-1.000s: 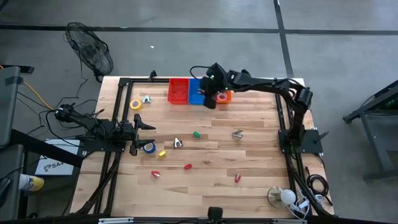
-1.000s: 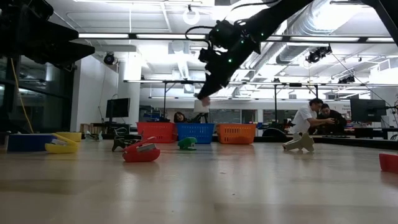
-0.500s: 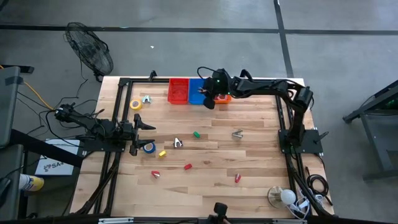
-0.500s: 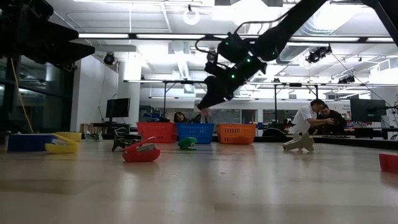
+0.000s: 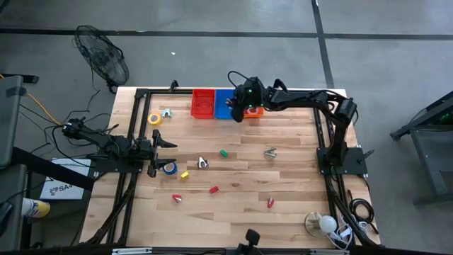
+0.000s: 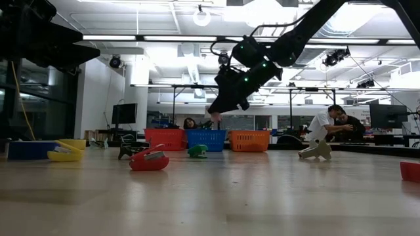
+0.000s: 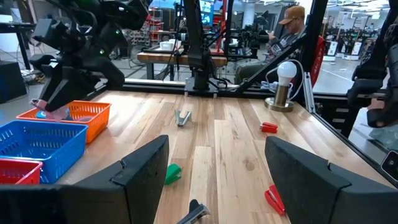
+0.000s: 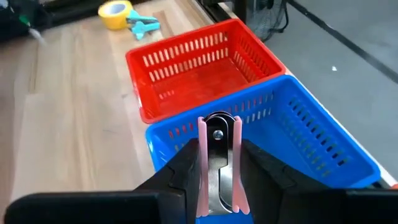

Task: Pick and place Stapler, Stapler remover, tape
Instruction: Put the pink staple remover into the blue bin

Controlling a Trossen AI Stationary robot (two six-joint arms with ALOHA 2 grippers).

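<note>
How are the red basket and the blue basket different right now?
The red basket sits at the end of the row, while the blue basket sits in the middle, between it and an orange one. The right pincer, shut on a pink staple remover, is over the blue basket, not over the red basket. Both are slotted plastic baskets of similar shape, side by side.

The wooden desk [image 5: 283, 177] carries red [image 5: 203, 103], blue [image 5: 224, 104] and orange baskets [image 5: 255, 110] along its far edge. Yellow tape [image 5: 154, 119] and blue tape [image 5: 169, 168] lie near the left arm's side. Small staplers and removers lie scattered mid-desk; a lamp [image 5: 325, 224] stands at the near right corner.
</note>
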